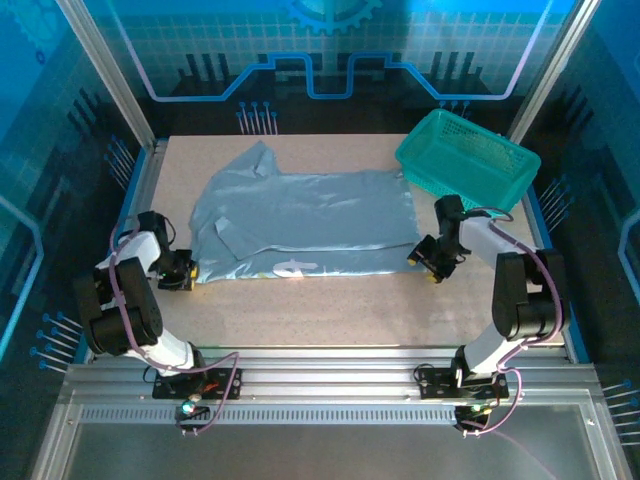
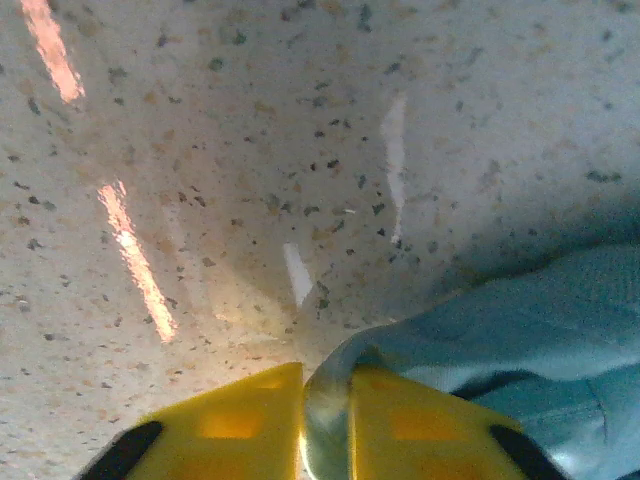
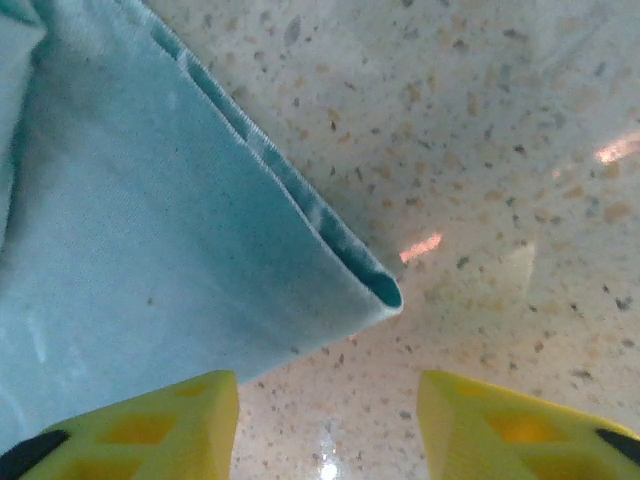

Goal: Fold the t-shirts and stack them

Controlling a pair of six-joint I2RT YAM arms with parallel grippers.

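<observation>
With the t-shirt (image 1: 305,225) spread on the desk (image 1: 350,310) and the left gripper (image 2: 326,405) pinching its near-left corner, the right gripper (image 3: 328,420), jaws apart just short of the near-right hem corner, should slide over both layers before closing.

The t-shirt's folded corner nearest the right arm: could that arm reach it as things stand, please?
Probably yes. The right pincer stands open just short of the t-shirt corner, with only bare table between them and nothing covering the fabric edge.
</observation>
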